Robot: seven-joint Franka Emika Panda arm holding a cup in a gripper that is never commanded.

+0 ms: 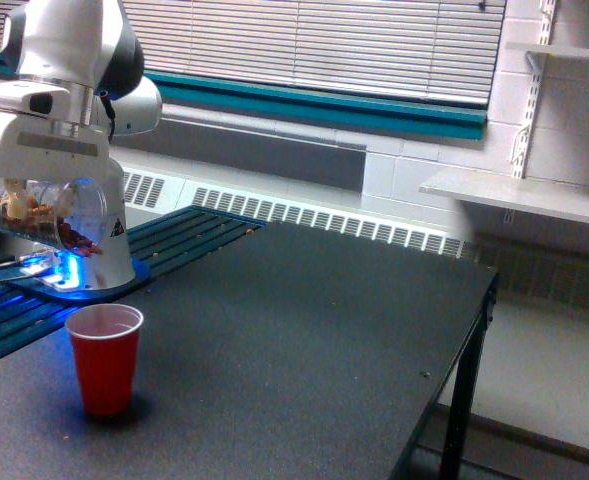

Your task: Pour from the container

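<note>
The container (46,212) is a clear plastic jar lying nearly on its side in the air, mouth toward the exterior view's right, with brown nut-like bits gathered along its lower side and near the mouth. My gripper (34,200) is shut on the container from above; its fingers are largely hidden behind the white hand and the jar. A red plastic cup (104,358) stands upright on the black table (304,330), below and slightly right of the jar's mouth. Its inside looks pale and I see nothing in it.
My arm's white base (94,262) stands behind the cup on a blue-lit mount. Dark slatted panels (189,235) lie at the table's back left. The table's right edge (479,330) drops to the floor. Radiator, blinds and wall shelves are behind.
</note>
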